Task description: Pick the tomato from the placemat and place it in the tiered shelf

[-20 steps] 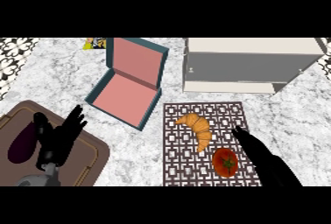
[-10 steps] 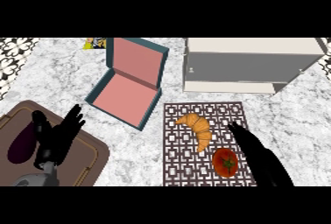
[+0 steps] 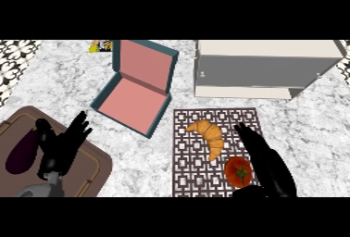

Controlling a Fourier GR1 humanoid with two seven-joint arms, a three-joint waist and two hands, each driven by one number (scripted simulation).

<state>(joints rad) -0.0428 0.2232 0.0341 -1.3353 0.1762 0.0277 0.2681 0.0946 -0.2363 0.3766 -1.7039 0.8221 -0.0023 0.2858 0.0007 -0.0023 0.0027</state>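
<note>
A red tomato [image 3: 238,171] lies on the patterned placemat [image 3: 188,152] near its front right corner. My right hand [image 3: 266,159] stretches over the mat just right of the tomato, fingers straight and open, fingertips reaching past it; I cannot tell whether it touches the fruit. The grey-and-white tiered shelf [image 3: 263,69] stands at the back right, beyond the mat. My left hand [image 3: 61,146] rests open, fingers up, over the brown tray [image 3: 96,166] at the left.
A croissant [image 3: 209,134] lies on the mat behind the tomato. An open teal box with a pink inside [image 3: 137,88] stands at the back centre. A purple eggplant [image 3: 24,150] sits on the tray.
My right hand has slid left and a little forward along the mat, closing in beside the tomato. The left hand has hardly moved.
</note>
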